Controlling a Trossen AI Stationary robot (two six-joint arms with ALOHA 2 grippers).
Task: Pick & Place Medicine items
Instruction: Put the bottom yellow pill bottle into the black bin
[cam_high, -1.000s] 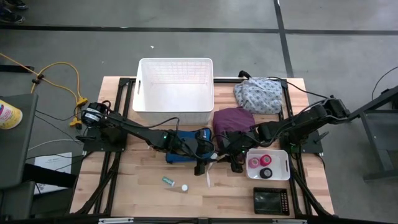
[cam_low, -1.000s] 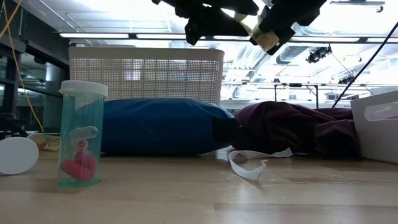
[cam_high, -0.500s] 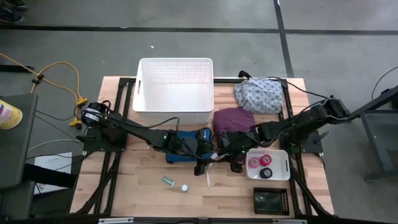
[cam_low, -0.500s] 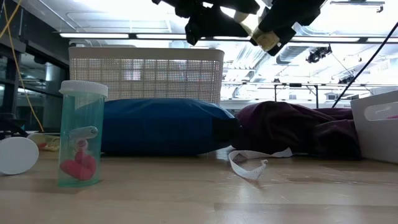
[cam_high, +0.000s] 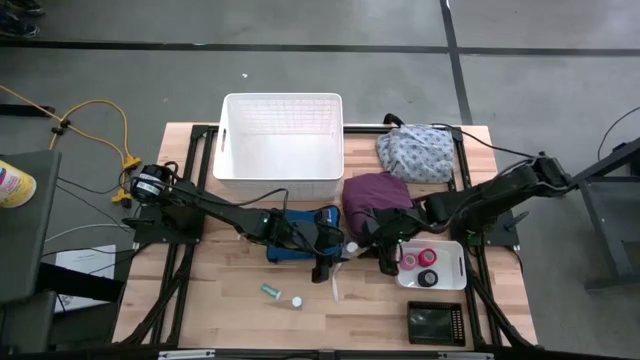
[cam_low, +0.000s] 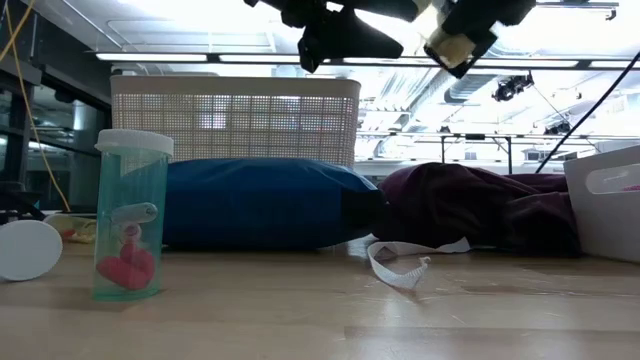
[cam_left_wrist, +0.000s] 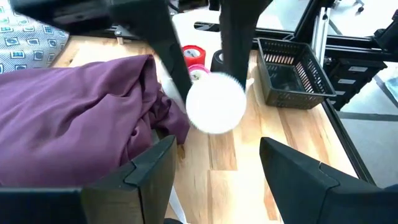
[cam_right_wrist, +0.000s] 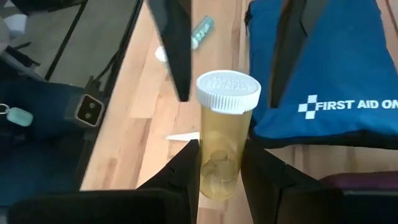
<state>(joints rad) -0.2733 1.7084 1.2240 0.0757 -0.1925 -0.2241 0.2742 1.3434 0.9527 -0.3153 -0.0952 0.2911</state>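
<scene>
Since a second ago the right gripper (cam_right_wrist: 221, 186) has drawn back toward the white tray (cam_high: 455, 262), fingers clamped on the amber pill bottle (cam_right_wrist: 225, 134), cap toward the left gripper (cam_left_wrist: 214, 168); that one hangs spread, empty, facing it.

Grey concrete floor (cam_high: 540, 30) crossed by dark lines, a yellow cable (cam_high: 95, 125) lying left of the wooden table (cam_high: 230, 310), strip lights (cam_low: 230, 57) overhead.

Two vials (cam_low: 130, 215) (cam_right_wrist: 225, 134), three rolls (cam_high: 411, 262) (cam_high: 429, 255) (cam_high: 428, 278)
</scene>
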